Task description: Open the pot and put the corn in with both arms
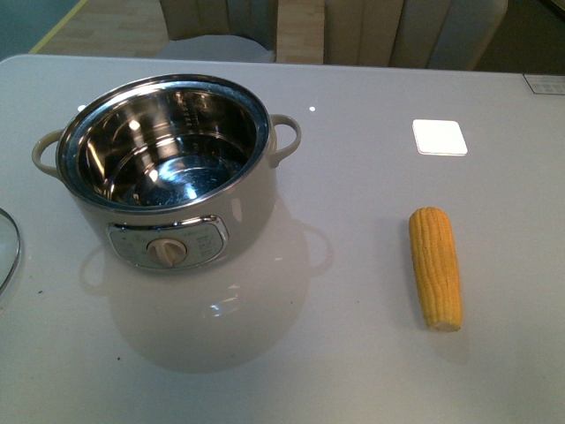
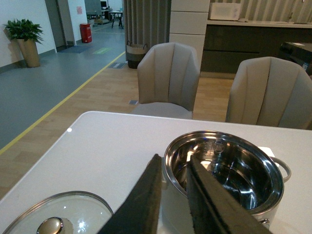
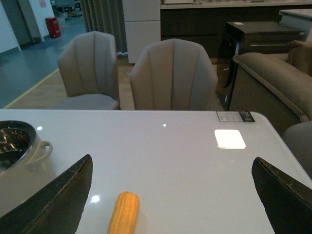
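Observation:
The cream-white pot (image 1: 177, 190) stands open on the left of the table, its steel inside empty, dial facing me. It also shows in the left wrist view (image 2: 229, 170) and at the edge of the right wrist view (image 3: 19, 146). The yellow-orange corn (image 1: 435, 267) lies on the table at the right, also in the right wrist view (image 3: 123, 213). Neither arm shows in the front view. My left gripper (image 2: 171, 163) is slightly open and empty, high above the table and well back from the pot. My right gripper (image 3: 173, 170) is wide open above the table, the corn on the table ahead of and below its fingers.
The glass lid (image 2: 58, 219) with a steel knob lies on the table beside the pot; its rim shows at the front view's left edge (image 1: 9, 252). A white square patch (image 1: 439, 137) is at the back right. Chairs (image 2: 168, 78) stand behind the table.

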You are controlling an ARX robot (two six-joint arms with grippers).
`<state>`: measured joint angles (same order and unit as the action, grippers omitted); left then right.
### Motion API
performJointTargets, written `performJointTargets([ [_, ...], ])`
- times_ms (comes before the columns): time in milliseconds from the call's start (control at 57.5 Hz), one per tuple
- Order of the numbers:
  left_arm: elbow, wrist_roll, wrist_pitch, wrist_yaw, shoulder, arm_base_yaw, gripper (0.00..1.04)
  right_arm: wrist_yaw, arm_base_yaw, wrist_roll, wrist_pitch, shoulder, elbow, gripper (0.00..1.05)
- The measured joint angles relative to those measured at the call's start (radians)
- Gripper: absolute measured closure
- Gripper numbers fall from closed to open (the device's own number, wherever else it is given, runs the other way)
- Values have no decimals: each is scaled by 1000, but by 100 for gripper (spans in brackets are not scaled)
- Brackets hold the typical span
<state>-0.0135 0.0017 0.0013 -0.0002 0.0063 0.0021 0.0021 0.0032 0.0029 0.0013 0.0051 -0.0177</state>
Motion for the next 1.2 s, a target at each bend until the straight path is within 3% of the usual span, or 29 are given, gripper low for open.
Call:
performJointTargets([
  [348,0,0,0,0,0,0,18,-11,-2,8,-8,6,-3,9],
  [400,0,0,0,0,0,0,5,-150,-31,116,-281,172,-115,9],
  [435,0,1,0,0,0,0,7,-168,-24,191,-394,301,-163,9],
  [504,0,0,-1,0,0,0,7,-150,3,270,-386,435,-167,9],
  [696,0,0,-1,0,0,0,7,-64,115,339,-120,743,-170,9],
  [922,0,0,-1,0,0,0,7,94,239,303,268,1273,-270,9],
  [1200,0,0,-1,0,0,0,7,176,317,260,463,1788,-473,9],
])
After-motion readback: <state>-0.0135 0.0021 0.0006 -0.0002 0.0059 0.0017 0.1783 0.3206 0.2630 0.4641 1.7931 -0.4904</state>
